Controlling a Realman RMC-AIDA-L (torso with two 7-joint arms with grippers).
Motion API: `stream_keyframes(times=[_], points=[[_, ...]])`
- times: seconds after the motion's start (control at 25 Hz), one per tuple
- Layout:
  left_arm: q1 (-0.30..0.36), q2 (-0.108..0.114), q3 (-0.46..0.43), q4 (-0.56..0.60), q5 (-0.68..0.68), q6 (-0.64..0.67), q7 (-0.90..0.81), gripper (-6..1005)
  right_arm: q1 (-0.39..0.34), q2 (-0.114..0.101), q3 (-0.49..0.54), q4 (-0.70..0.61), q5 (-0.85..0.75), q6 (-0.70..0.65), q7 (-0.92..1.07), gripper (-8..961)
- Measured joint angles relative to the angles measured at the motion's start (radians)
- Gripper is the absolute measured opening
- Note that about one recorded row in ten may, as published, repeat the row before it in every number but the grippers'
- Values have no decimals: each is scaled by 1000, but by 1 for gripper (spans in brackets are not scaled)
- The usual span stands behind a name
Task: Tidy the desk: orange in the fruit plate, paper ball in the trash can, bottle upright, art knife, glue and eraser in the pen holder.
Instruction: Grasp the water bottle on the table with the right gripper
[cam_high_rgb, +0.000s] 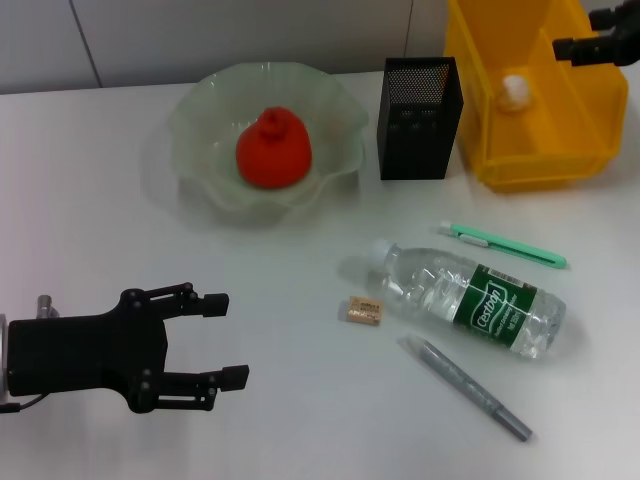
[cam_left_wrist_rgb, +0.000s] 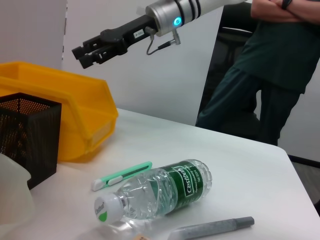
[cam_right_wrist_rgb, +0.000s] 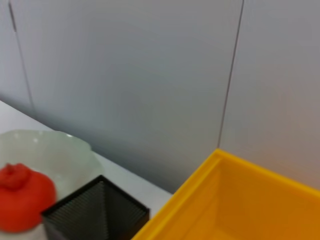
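The orange (cam_high_rgb: 273, 150) lies in the pale green fruit plate (cam_high_rgb: 200, 130). A white paper ball (cam_high_rgb: 514, 90) sits inside the yellow trash can (cam_high_rgb: 560, 165). The clear bottle (cam_high_rgb: 470, 300) with a green label lies on its side. Beside it are the green art knife (cam_high_rgb: 505, 247), the grey glue stick (cam_high_rgb: 467, 388) and the small tan eraser (cam_high_rgb: 362, 311). The black mesh pen holder (cam_high_rgb: 420, 120) stands between plate and bin. My left gripper (cam_high_rgb: 235, 340) hovers open at the near left, holding nothing. My right gripper (cam_high_rgb: 580, 30) hangs open above the trash can.
A person (cam_left_wrist_rgb: 270, 75) in dark green stands beyond the table's right side. In the left wrist view the bottle (cam_left_wrist_rgb: 160, 192), art knife (cam_left_wrist_rgb: 122, 175) and glue (cam_left_wrist_rgb: 210, 228) lie ahead, with the right gripper (cam_left_wrist_rgb: 82, 56) over the trash can (cam_left_wrist_rgb: 60, 100).
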Motion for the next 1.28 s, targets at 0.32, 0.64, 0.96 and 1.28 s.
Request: stream_keyframes(times=[0.32,0.64,0.96,1.28], points=[[-3,-1,0,2,0,6,1,859,-91,137,-101,-626,-319,-397,435,725],[-5,-6,1,5,0,11,3,859,25,137,-206,-672,-494,-679,575,725],[-3,-6,4,1,1,11,9,859,135,158,-254,-467,-503,-745,503,726],[5,-6,2,1,2,13,7,859,181,184,-275,-325,-491,-726,402,726]])
